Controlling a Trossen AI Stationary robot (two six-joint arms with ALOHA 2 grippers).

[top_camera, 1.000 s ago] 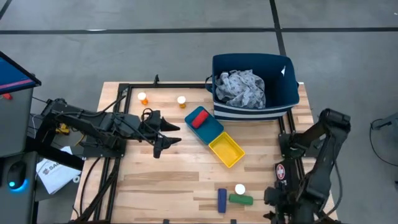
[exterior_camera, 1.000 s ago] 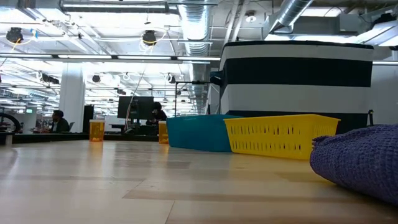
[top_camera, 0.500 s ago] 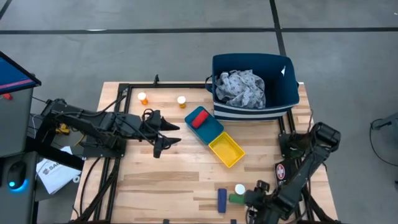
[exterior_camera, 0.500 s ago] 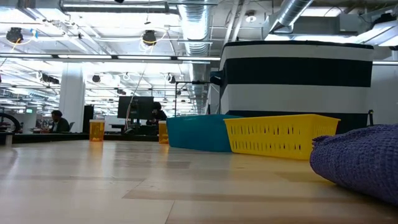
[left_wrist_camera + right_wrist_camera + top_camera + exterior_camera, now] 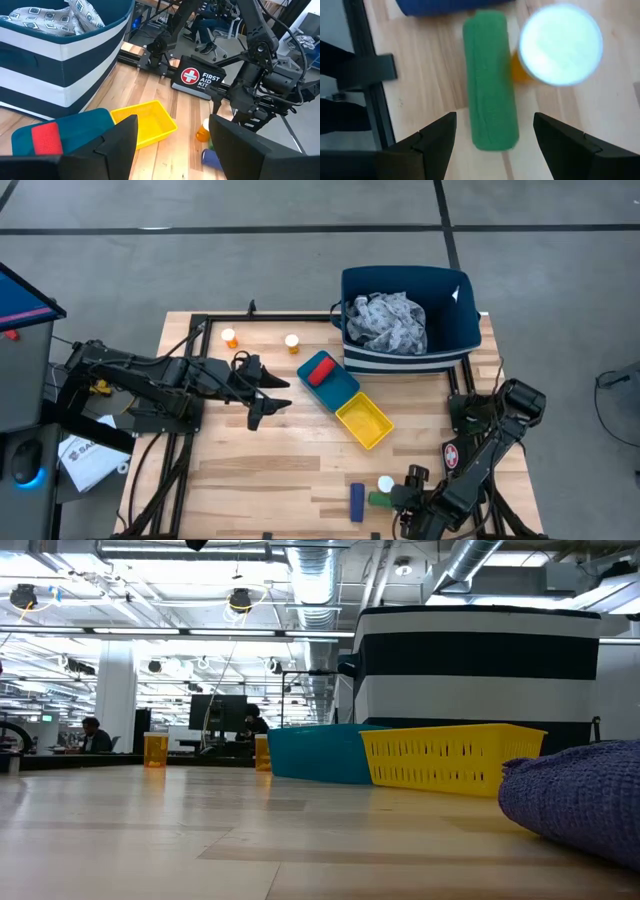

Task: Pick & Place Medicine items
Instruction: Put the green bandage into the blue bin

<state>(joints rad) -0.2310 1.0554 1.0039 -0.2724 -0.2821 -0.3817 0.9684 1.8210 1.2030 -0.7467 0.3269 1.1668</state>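
Observation:
The green rolled bandage lies on its side near the table's near edge, next to an upright white-capped orange bottle (image 5: 561,44) and the small blue rolled bandage. My right gripper (image 5: 497,145) is open above the green bandage's end, its fingers standing on either side without touching. Two more orange bottles (image 5: 229,337) (image 5: 292,342) stand near the far edge. The red rolled bandage lies in the blue tray (image 5: 337,389). My left gripper (image 5: 270,392) is open and waits left of the blue tray.
The yellow tray (image 5: 363,421) adjoins the blue tray at mid-table. A blue-and-white striped basket (image 5: 405,352) holding the patterned cloth (image 5: 390,320) stands at the far right. A first-aid kit (image 5: 197,77) lies at the right edge. Bare wood lies between the trays and the near edge.
My right gripper has moved from the table's near right corner toward the left, along the near edge, up to the green bandage. The bottles, bandages and trays have stayed where they were.

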